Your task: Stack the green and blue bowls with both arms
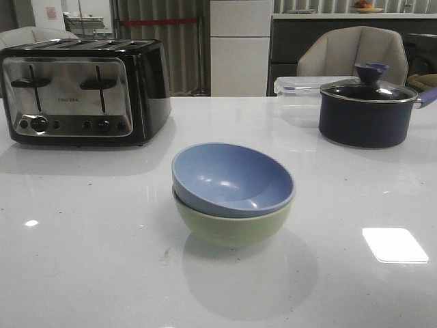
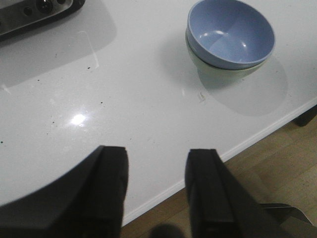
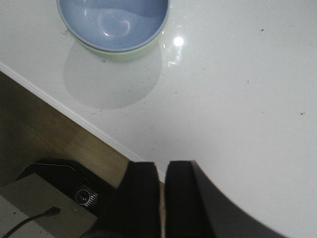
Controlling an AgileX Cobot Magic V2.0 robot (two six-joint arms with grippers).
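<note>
The dusty grey-blue matte round bowl (image 1: 232, 179) sits nested inside the pale sage green matte round bowl (image 1: 231, 229), tilted a little so its rim rides higher toward the toaster side. The pair stands near the middle of the white glossy desk (image 1: 89, 273), so the stacking looks done.

Neither arm shows in the front view. In the left wrist view the left gripper (image 2: 156, 191) hangs over the desk's near edge with its fingers spread apart and nothing between them, the bowls well apart from it. In the right wrist view the right gripper (image 3: 162, 191) has its fingers drawn nearly together with only a thin slit left, grasping nothing.

The risk, as I judge it, lies in the tilt: the blue bowl is not seated level, so a knock to the desk or a passing arm could rock it or slide it off the green one. Both are smooth and matte, and the glossy top offers little grip, so a nudge could push the whole stack.

From the bowls, a black and chrome four-slot toaster (image 1: 75, 89) stands at about ten o'clock, a dark navy pot with a glass lid (image 1: 369, 109) at two o'clock, a clear plastic lidded box (image 1: 297, 96) just beside it. Ceiling lights glare off the speckled desk; beyond are grey chairs, a white cabinet and a wooden floor.
</note>
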